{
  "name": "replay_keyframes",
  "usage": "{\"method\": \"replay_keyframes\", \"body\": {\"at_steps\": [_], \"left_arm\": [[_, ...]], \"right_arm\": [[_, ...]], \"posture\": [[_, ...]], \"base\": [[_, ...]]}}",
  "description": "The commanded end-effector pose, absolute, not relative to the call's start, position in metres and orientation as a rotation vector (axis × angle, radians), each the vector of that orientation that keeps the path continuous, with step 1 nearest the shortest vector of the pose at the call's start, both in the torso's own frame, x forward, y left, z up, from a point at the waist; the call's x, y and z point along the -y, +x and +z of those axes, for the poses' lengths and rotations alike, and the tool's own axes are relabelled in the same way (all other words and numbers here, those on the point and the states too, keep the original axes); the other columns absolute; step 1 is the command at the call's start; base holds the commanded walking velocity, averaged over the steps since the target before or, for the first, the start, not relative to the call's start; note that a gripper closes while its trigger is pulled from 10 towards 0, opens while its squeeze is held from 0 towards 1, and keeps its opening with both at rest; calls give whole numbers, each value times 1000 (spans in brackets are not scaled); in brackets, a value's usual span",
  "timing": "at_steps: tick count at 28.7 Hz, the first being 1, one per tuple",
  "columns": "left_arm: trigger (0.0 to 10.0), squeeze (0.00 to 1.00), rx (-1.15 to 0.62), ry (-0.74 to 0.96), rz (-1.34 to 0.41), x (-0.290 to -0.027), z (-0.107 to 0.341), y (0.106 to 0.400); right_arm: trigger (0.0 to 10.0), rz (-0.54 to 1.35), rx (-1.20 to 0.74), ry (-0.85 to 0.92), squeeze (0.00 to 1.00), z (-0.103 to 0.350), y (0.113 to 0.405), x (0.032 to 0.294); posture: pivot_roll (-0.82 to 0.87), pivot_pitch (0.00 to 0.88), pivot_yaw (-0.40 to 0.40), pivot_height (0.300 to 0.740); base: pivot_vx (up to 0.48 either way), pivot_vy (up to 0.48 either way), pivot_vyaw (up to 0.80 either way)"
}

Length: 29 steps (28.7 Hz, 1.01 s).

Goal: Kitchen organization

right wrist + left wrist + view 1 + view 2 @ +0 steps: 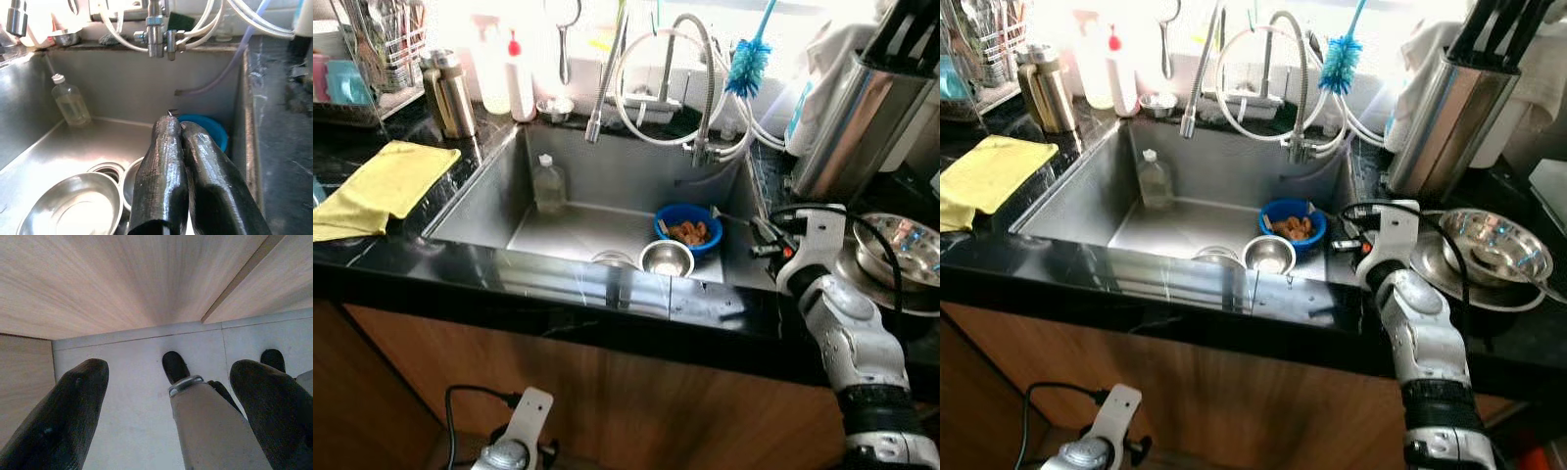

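Right gripper (pixel 182 128) closed on a thin utensil at sink's (pixel 475 201) three o'clock rim, beside blue bowl (pixel 688 224), left gripper (pixel 171 396) open, hanging by cabinet.

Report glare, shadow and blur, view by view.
Eye views: window light blows out the wall behind the chrome faucet; the steel sink is clear. Left wrist view: dim, the black fingers soft. Right wrist view: unevenly lit, with glare on the steel, the right hand slightly blurred.
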<state>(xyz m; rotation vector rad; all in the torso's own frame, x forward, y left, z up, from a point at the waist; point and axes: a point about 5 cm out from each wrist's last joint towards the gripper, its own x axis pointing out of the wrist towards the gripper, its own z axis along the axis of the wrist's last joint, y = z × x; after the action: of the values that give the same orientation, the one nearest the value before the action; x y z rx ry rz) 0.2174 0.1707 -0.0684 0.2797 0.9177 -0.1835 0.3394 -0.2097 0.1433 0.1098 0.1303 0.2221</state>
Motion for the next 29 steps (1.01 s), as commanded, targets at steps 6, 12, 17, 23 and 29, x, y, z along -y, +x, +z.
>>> {"method": "replay_keyframes", "body": {"at_steps": [6, 12, 17, 23, 29], "left_arm": [[10000, 0, -928, 272, -173, -170, -69, 216], [10000, 0, -933, 273, -176, -167, -70, 215], [10000, 0, -936, 275, -180, -167, -71, 214], [10000, 0, -936, 280, -183, -168, -71, 214], [10000, 0, -936, 282, -184, -169, -71, 213]], "right_arm": [[10000, 222, -119, 107, 0, 147, 346, 213], [10000, 205, -115, 120, 906, 145, 346, 215], [10000, 188, -117, 108, 1000, 143, 346, 212], [10000, 181, -85, 106, 1000, 148, 345, 209], [10000, 122, -28, 63, 0, 158, 345, 211]], "posture": [[47, 0, -83, 736], [46, 3, -80, 736], [45, 9, -77, 736], [43, 9, -73, 736], [41, 7, -69, 736]], "base": [[0, 0, 0], [0, 0, 0], [0, 0, 0], [0, 0, 0], [0, 0, 0]]}}
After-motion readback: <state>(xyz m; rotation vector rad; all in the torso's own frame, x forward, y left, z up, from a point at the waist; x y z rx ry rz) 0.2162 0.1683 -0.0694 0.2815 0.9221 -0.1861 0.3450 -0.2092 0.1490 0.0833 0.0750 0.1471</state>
